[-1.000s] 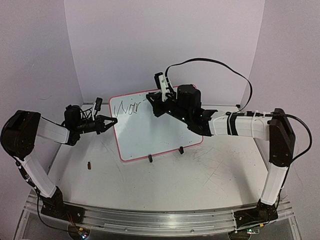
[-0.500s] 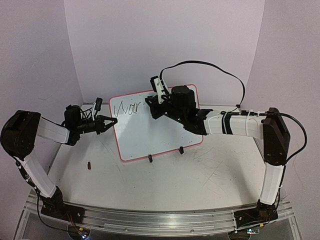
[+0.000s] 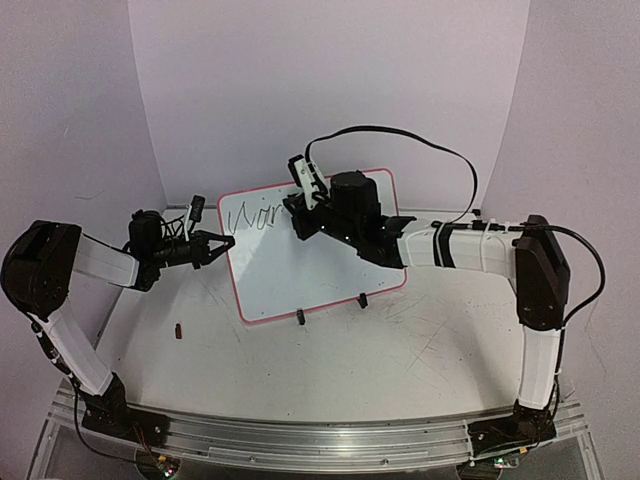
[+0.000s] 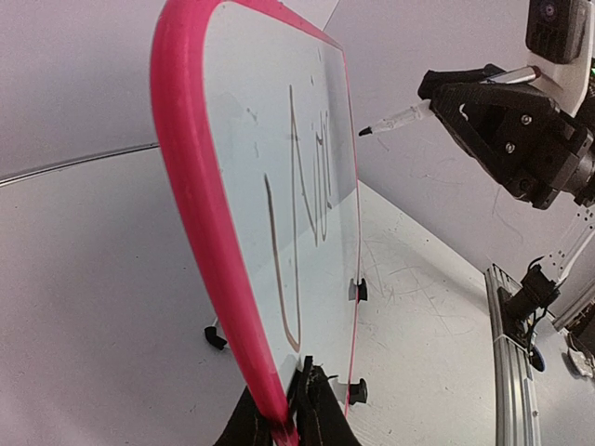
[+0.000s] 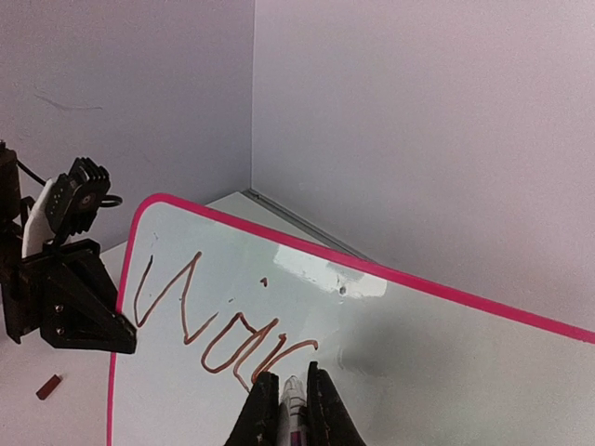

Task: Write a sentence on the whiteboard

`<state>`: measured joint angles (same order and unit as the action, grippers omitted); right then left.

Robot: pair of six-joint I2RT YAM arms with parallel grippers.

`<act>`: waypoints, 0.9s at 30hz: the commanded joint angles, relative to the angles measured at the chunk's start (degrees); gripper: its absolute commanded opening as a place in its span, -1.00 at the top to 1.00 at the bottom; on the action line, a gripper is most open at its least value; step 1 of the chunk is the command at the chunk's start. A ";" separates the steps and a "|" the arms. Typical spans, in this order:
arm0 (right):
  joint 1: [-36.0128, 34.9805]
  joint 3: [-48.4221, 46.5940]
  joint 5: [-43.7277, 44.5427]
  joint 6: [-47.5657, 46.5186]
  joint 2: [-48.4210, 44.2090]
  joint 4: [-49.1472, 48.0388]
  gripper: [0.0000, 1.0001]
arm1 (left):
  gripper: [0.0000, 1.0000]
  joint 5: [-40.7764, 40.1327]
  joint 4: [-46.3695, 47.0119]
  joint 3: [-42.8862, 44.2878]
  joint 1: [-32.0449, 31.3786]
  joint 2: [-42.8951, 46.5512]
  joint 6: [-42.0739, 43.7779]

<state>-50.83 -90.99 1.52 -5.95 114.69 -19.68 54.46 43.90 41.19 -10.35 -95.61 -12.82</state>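
Top view: the grey scratched table fills the lower half. The left arm comes in from the left edge and the right arm stretches across from the right. They meet at the board, which stands on the table just above centre frame. It is propped up on its long edge and leaning back, with its pink frame all round.

The left gripper is at the board's left edge. Down at the bottom of the left wrist view, its dark fingers are pinched tight on the pink frame, one on each face, so the board is clamped there.

The right gripper sits at the board's upper middle. It is closed down narrow on a marker, with both fingers snug against the barrel. In the left wrist view the dark tip points at the board's face from the upper right. It is very close, but whether it touches I cannot tell.

And the sentence: one brownish scrawl in the board's upper left, reading roughly "War". In the right wrist view the last stroke ends just above the fingers, bottom centre.

Two black feet clip the board's bottom edge, side by side and resting on the table. The smallest thing is a little brown bit, lying alone on the table lower left, well apart from the board.
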 commanded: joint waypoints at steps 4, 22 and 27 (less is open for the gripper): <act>0.85 -4.34 2.37 1.03 1.72 -1.06 1.00 | 1.00 -5.34 -1.63 1.11 -0.14 0.59 6.84; 1.48 -5.95 1.34 2.38 3.72 -0.38 1.00 | 1.00 -5.07 -1.80 1.47 -0.14 0.25 6.91; 1.51 -2.96 1.00 3.58 2.30 -0.27 1.00 | 1.00 -5.15 -1.84 1.43 -0.14 0.27 6.94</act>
<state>-49.53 -95.13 2.65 -4.12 117.93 -19.46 54.33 43.40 41.23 -10.35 -95.44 -12.38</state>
